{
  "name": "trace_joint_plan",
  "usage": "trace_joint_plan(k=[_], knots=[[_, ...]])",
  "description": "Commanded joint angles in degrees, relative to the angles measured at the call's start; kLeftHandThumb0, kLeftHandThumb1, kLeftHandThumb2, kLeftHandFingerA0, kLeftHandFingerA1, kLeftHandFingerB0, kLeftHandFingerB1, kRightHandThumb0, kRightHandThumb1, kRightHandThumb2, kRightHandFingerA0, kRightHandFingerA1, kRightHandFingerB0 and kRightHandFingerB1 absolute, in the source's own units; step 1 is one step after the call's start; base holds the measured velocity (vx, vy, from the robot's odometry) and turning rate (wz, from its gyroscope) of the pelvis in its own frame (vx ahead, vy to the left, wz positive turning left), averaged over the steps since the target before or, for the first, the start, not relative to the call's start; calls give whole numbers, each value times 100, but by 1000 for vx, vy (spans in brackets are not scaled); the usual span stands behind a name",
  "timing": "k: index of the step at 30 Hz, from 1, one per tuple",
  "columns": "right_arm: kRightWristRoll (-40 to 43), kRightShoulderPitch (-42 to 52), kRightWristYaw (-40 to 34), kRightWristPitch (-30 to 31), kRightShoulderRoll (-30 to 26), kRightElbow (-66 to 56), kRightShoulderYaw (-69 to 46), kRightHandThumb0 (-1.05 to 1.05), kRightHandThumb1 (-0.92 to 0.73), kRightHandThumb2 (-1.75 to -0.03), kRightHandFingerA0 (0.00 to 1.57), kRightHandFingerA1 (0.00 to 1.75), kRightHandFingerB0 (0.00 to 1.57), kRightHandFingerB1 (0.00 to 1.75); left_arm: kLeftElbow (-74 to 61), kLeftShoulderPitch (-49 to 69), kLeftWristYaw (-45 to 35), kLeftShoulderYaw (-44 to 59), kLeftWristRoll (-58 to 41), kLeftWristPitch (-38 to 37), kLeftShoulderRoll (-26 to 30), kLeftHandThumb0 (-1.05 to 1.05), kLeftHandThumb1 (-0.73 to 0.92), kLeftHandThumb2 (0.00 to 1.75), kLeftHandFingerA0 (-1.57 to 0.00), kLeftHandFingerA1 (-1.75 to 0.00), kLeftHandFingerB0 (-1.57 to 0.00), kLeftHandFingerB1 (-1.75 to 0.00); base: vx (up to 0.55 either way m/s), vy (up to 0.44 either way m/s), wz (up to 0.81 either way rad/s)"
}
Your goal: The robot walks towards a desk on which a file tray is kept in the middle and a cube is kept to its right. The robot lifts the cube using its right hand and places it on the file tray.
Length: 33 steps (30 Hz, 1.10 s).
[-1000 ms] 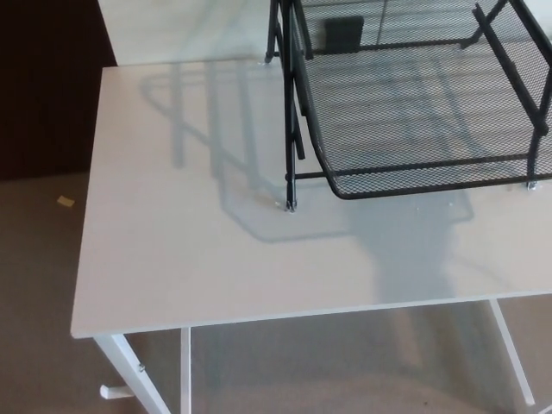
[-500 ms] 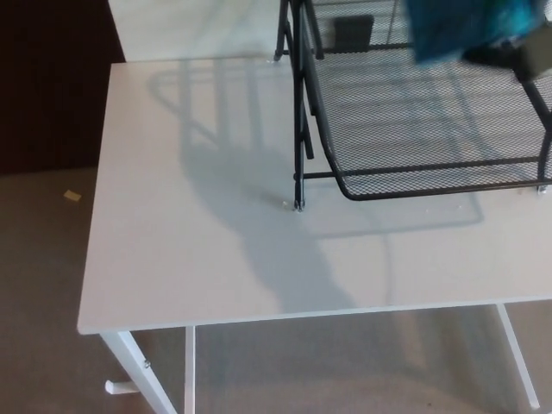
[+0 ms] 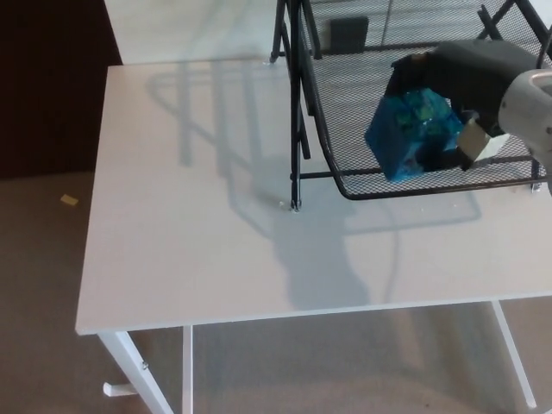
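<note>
Cube (image 3: pixel 412 136), blue with greenish patches, is held tilted in the right hand (image 3: pixel 457 76) over the front part of the file tray (image 3: pixel 414 191). The black fingers (image 3: pixel 405 69) are closed across the top and far side of the cube; a pale forearm (image 3: pixel 536 108) enters from the right edge of the view. Whether the cube touches the mesh floor of the tray cannot be told. The tray, of black wire mesh on thin black legs, stands on the white desk (image 3: pixel 181 233), toward its far right part. A grey shadow (image 3: pixel 319 267) of the arm lies on the desk top in front of the tray. A small yellowish scrap (image 3: pixel 67 200) lies on the brown floor (image 3: pixel 43 285) to the left of the desk. The left hand does not show.
</note>
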Motion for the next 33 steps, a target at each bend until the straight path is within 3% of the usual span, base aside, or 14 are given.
trace_joint_plan(k=[1, 3, 4, 5, 6, 7, 9, 10, 11, 12, 23, 28, 30, 33], knots=[[-528, 112, -702, -37, 92, 522, 5, -24, -61, -72, 92, 127, 94, 70, 31, -2, 46, 11, 32, -165, 14, -105, 91, 72, -51, -100, -34, -85, 0, 0, 0], [-593, 218, -1448, -325, 168, 635, -144, -26, -62, -64, 90, 133, 87, 65, 30, 5, 33, 16, 30, -178, 35, -105, 92, 70, -51, -97, -34, -82, 0, 0, 0], [-613, 256, -1561, -429, 136, 631, -165, -26, -72, -63, 79, 140, 71, 53, 31, -4, 30, 26, 17, -145, 32, -105, 91, 70, -51, -98, -34, -82, 0, 0, 0], [-615, 257, -1524, -414, 114, 602, -178, -30, -71, -62, 60, 113, 53, 43, 14, 2, 23, 27, 13, -134, 33, -105, 91, 71, -51, -98, -34, -83, 0, 0, 0], [-679, 236, -1497, -363, 90, 560, -152, -37, -63, -62, 3, 36, 27, 35, 14, 1, 22, 11, 28, -131, 33, -104, 92, 71, -51, -98, -34, -82, 0, 0, 0], [-791, 210, -1583, -297, 80, 530, -129, -49, -52, -72, 0, 5, 18, 40, 18, -2, 8, -2, 39, -128, 30, -104, 91, 71, -51, -98, -34, -83, 0, 0, 0], [-807, 213, -1642, -305, 92, 548, -143, -49, -52, -72, 0, 5, 18, 40, 16, -2, 2, 1, 32, -127, 29, -104, 91, 71, -51, -98, -34, -83, 0, 0, 0], [-832, 66, -1213, -100, 23, 309, -139, -66, -48, -69, 0, 0, 4, 28, 31, 16, 36, -7, 48, -180, 17, -105, 91, 72, -51, -99, -34, -84, 0, 0, 0], [-907, 33, -1194, -156, -36, 264, -108, -62, -47, -65, 0, 0, 2, 19, 38, 14, 38, -14, 55, -188, 17, -105, 92, 71, -53, -98, -35, -82, 0, 0, 0], [-910, -22, -1035, -261, -137, 157, -130, -84, -46, -74, 0, 20, 7, 2, 35, 8, 43, -24, 61, -151, 19, -105, 92, 71, -52, -99, -35, -83, 0, 0, 0], [-412, -28, -5, -424, -599, -967, -792, -82, -51, -85, 0, 25, 0, 0, 104, -27, -19, -5, 13, -118, 15, -105, 91, 72, -48, -99, -33, -83, 0, 0, 0], [4, 331, 636, 50, -999, -1953, -1578, -82, -50, -86, 0, 18, 0, 0, 141, -67, -35, 24, -20, -108, -22, -105, 91, 72, -48, -99, -31, -83, 0, 0, 0], [145, 599, 976, 447, -1260, -2645, -2043, -84, -50, -86, 0, 18, 0, 0, 133, -71, -31, 24, -19, -92, -19, -105, 90, 72, -47, -101, -30, -84, 0, 0, 0], [1199, 2278, 1435, 675, -1785, -3950, -4833, -92, -53, -82, 0, 13, 0, 0, 64, -25, -53, -5, 10, -136, 22, -104, 91, 77, -46, -95, -33, -82, 0, 0, 0]])
